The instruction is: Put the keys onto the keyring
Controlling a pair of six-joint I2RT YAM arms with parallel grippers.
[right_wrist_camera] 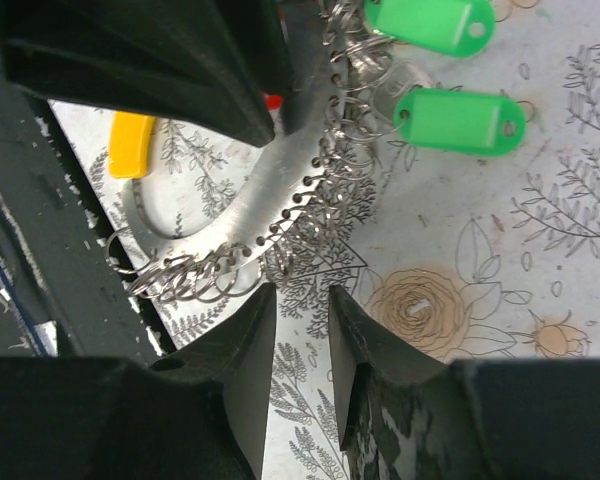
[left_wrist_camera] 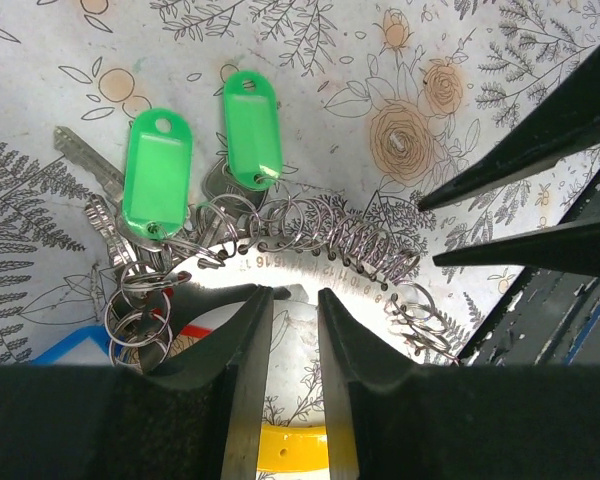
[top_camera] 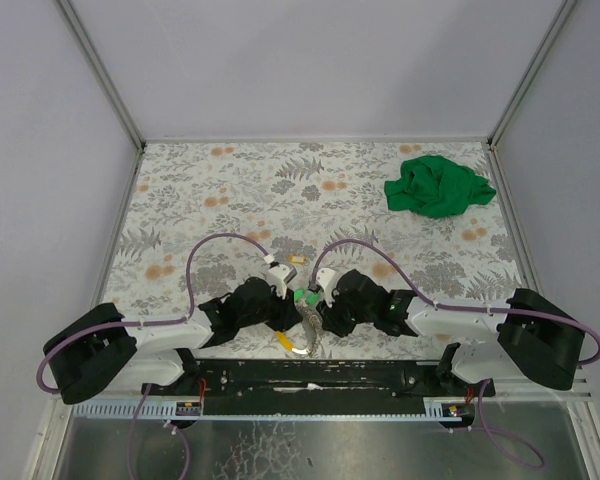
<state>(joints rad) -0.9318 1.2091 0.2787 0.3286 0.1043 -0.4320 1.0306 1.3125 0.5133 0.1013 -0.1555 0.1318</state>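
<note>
1. The keyring [left_wrist_camera: 325,272] lies flat on the counter [top_camera: 230,190], close to its near edge, midway between the two arms. It is a flat silvery band bent into a loop, with a row of numbers along it and many small split rings [left_wrist_camera: 310,220] hanging from its outer edge.
2. A yellow tag [right_wrist_camera: 130,145] sits on the near part of the loop. A scrap of red [left_wrist_camera: 195,325] and a blue tag [left_wrist_camera: 70,350] show at its left end.
3. The keys [left_wrist_camera: 85,158] lie at that left end, just beyond the band, their blades partly under two bright green tags [left_wrist_camera: 157,170]. The tags touch the bunch of small rings. Whether they are threaded onto the band I cannot tell.
4. The left gripper [left_wrist_camera: 295,300] hangs right over the band. Its jaws stand a narrow gap apart and the shiny band shows in that gap. Whether they pinch it I cannot tell.
5. The right gripper [right_wrist_camera: 300,295] faces the left one across the loop. Its jaws are parted and hold nothing; bare counter shows between them, and the tips lie just beside the small rings on the band's outer edge.
6. A green cloth [top_camera: 440,185] lies crumpled near the far right corner of the counter, well apart from everything else.
</note>
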